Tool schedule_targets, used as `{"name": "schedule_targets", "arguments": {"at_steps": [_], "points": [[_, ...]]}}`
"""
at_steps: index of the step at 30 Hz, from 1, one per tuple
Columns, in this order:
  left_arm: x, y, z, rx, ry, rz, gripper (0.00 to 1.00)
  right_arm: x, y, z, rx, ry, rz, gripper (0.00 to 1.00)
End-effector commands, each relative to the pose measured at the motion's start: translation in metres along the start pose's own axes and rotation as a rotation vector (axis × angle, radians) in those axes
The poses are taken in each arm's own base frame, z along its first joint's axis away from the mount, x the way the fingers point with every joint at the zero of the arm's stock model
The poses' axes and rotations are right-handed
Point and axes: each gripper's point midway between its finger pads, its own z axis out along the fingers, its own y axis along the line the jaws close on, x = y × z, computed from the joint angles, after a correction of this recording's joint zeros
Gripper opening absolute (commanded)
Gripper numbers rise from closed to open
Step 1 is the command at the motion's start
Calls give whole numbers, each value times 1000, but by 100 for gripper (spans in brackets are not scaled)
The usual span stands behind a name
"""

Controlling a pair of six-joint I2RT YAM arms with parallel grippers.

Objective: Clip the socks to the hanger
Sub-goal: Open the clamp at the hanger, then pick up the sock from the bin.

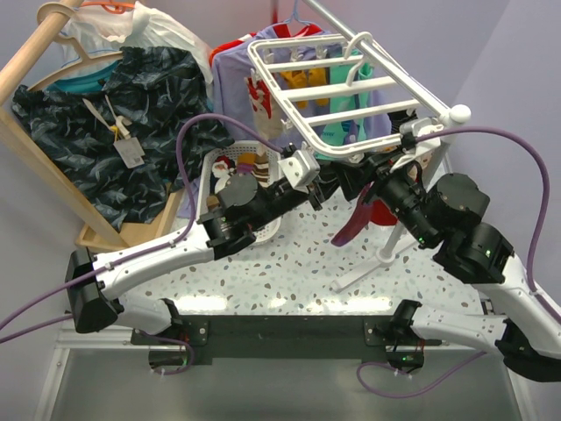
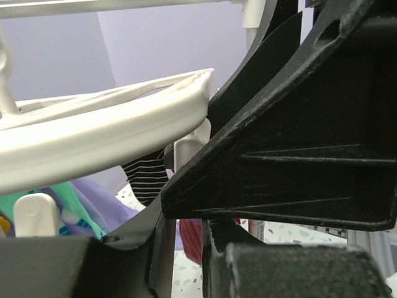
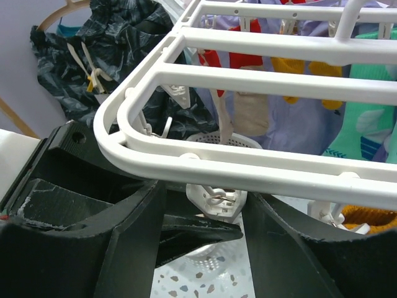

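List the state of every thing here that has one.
hanger, hanging by its hook.
maroon sock, dangling under the hanger's near edge.
right hand, open, astride a clip.
left hand, at the hanger's rim, grip unclear.
basket, upright, holding laundry.

Brightly and evenly lit from overhead. Soft, faint shadows on the speckled surface (image 1: 289, 272), with pale sheen near its front edge. Sharp throughout in the top view. In both wrist views, near black jaws dark and blurred; white hanger (image 3: 260, 84) bars crisp in the right one.
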Motion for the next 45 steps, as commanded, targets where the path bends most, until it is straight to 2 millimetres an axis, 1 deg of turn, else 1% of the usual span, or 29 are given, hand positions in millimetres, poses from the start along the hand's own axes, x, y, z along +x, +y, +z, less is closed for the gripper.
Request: {"name": "schedule_targets", "arguments": {"at_steps": [1,5,8,12,13,15,16,17,18,21,22,24,25,26,27,28,29,31,32,33,35,36,38,39,40,42,43,44,45], "points": [[-23,0,2,-11,-39,22,0,-23,0,0,7,-71,5,54],[-20,0,2,-16,-27,22,0,-26,-3,1,24,-84,3,50],[-19,0,1,-15,-20,22,0,-27,-4,1,33,-92,5,44],[-16,-3,0,-10,-5,15,0,-24,-8,1,52,-93,6,29],[-15,-2,0,-10,-2,12,6,-26,-9,-1,52,-102,9,24],[-16,-3,-3,-8,3,4,12,-23,-10,-1,57,-97,7,18],[-14,-4,-4,-8,6,0,23,-22,-11,-1,60,-94,3,15],[-14,-4,-5,-8,7,-3,28,-21,-11,-1,59,-91,3,13],[-18,1,-9,-35,0,-11,31,-22,-11,-1,60,-92,2,11],[-14,6,-16,-66,12,-20,46,-20,-13,-2,64,-87,-3,11],[-8,7,-19,-74,28,-21,55,-18,-12,-2,63,-85,-3,11],[-5,9,-26,-100,41,-66,62,-19,-13,-2,64,-87,-4,11],[7,9,-32,-109,67,-80,68,-18,-13,-2,65,-84,-5,11],[5,13,-38,-132,67,-89,71,-18,-13,-2,65,-84,-5,11],[11,13,-44,-145,87,-110,76,-17,-13,-2,67,-83,-7,11],[25,15,-51,-162,119,-122,78,-17,-14,-2,68,-83,-9,11],[25,20,-59,-195,125,-132,81,-16,-14,-2,67,-80,-10,11],[51,22,-75,-232,205,-162,87,-16,-14,-1,69,-80,-10,11],[55,27,-83,-267,220,-168,89,-16,-14,-2,68,-81,-9,11],[75,26,-95,-285,281,-186,93,-16,-14,-2,69,-80,-10,11],[87,35,-110,-336,316,-192,97,-15,-14,-2,66,-78,-11,11],[107,37,-123,-360,376,-211,99,-14,-14,-2,68,-76,-13,12],[119,54,-139,-420,413,-231,100,-12,-14,-2,68,-69,-15,12],[132,60,-151,-456,460,-264,100,-12,-15,-2,70,-66,-18,12],[143,80,-164,-524,484,-277,100,-11,-15,-2,70,-62,-20,12],[161,97,-186,-599,555,-310,99,-10,-15,-3,73,-57,-22,12],[163,117,-195,-660,563,-308,99,-9,-16,-3,71,-56,-24,12],[172,126,-199,-680,593,-306,98,-10,-16,-4,71,-59,-20,12],[171,137,-200,-704,604,-306,96,-9,-16,-4,69,-59,-17,12]]}}
